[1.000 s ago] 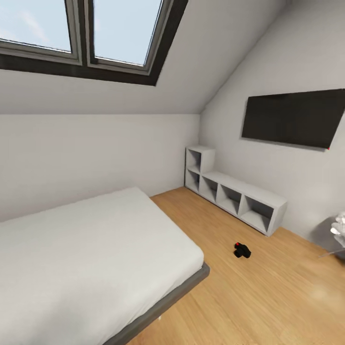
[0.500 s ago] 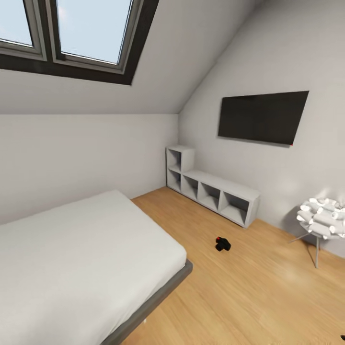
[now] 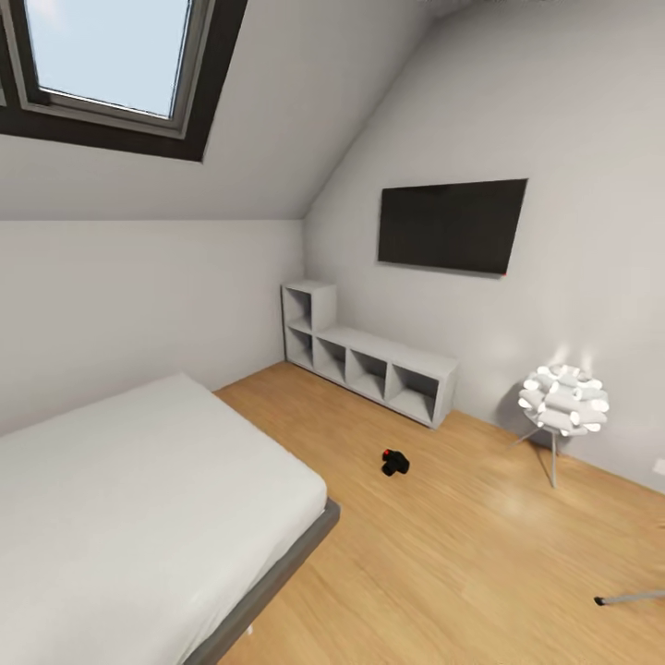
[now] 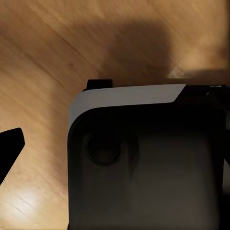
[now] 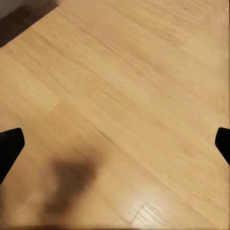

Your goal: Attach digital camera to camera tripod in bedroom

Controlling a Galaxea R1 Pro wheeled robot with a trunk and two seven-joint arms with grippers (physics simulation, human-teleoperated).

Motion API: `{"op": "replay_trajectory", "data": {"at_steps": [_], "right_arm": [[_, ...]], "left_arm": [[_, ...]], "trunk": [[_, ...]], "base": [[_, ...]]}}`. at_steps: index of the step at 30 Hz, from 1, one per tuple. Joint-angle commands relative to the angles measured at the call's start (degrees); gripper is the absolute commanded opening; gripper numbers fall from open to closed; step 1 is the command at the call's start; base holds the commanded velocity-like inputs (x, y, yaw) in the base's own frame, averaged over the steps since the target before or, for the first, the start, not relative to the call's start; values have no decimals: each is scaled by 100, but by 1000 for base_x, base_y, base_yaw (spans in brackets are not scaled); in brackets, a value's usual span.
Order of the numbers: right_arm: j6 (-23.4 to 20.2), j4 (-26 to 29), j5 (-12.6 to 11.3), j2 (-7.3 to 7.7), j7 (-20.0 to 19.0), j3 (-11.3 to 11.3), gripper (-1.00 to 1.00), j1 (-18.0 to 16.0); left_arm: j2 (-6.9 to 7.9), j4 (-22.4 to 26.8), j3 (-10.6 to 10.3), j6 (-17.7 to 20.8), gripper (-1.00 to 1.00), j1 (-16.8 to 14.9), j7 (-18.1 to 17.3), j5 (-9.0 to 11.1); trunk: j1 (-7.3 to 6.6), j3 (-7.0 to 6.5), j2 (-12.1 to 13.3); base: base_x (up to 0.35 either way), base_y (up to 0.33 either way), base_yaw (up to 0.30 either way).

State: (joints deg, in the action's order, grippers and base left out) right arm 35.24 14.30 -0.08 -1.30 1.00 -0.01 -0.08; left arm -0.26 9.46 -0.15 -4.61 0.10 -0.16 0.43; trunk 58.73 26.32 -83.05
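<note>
The digital camera [image 3: 395,462], small and black with a red button, lies on the light wood floor [image 3: 480,545] of the bedroom, between the bed [image 3: 139,499] and the cube shelving [image 3: 369,365]. A silver leg with a black foot [image 3: 628,598], likely of the camera tripod, pokes in at the lower right edge. My right gripper [image 5: 115,143] hangs open over bare floor, its two black fingertips [image 5: 9,146] far apart. My left gripper [image 4: 115,146] shows one fingertip [image 4: 10,146] out at the frame edge, over the robot's dark base [image 4: 143,167].
A black TV [image 3: 451,224] hangs on the right wall above the shelving. A white floor lamp [image 3: 563,402] on thin legs stands at the right. A skylight [image 3: 111,65] sits in the sloped ceiling. Open wood floor stretches right of the bed.
The head view has swung to the right, so everything has shifted left in the picture. The lamp has come fully into view and the silver leg has appeared. The camera lies in the same spot.
</note>
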Motion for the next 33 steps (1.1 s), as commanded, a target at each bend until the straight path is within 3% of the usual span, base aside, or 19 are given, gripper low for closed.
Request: {"op": "replay_trajectory", "data": {"at_steps": [1,33], "right_arm": [[10,3,0,-1,10,1,100,-1],[10,3,0,-1,11,5,100,-1]], "left_arm": [[0,3,-2,-13,100,0,-2,3],[7,3,6,-14,100,2,3,3]], "trunk": [[0,5,-3],[0,5,-3]], "base": [[0,0,-280],[0,0,-280]]}}
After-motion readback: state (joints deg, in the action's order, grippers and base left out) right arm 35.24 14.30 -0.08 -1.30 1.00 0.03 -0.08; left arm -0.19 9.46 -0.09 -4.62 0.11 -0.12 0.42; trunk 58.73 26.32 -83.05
